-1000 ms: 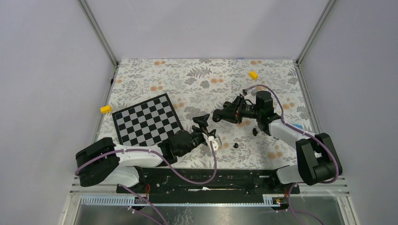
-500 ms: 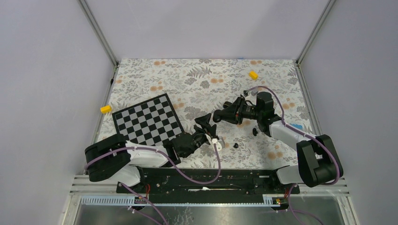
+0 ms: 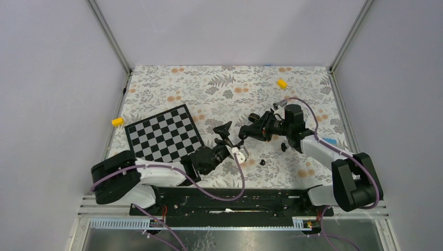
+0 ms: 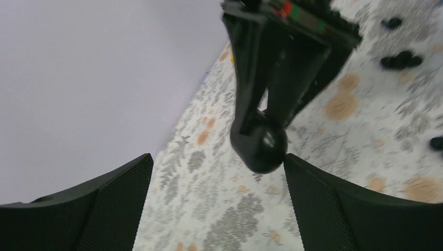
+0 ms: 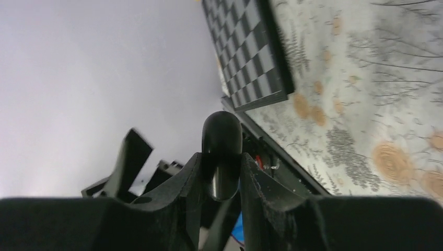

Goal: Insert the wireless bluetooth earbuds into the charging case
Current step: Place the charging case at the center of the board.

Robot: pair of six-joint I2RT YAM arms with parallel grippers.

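Floral cloth (image 3: 209, 89), glossy pebble-shaped charging case (image 5: 221, 149)

**OCCLUSIONS AND UNRESOLVED DETAIL**

1. Charging case (image 5: 222, 130): the lower end is buried between the fingers (image 5: 190, 183) of the right gripper (image 5: 220, 159). No view resolves its seam or inner face.
2. Left gripper (image 4: 217, 157): in the left wrist view the bottom edge cuts off both fingers (image 4: 104, 209). Whether the right-hand finger touches the case cannot be told.
3. Earbuds (image 3: 283, 147): in the top view they are two black specks, the second (image 3: 262, 162) nearer the arm bases. Both are too small to show form.
4. Dark shapes (image 4: 399, 60): blurred in the left wrist view, so they cannot be identified. One (image 4: 436, 142) is cut by the right edge.
5. Checkerboard (image 5: 251, 47): cut off by the top edge in the right wrist view.
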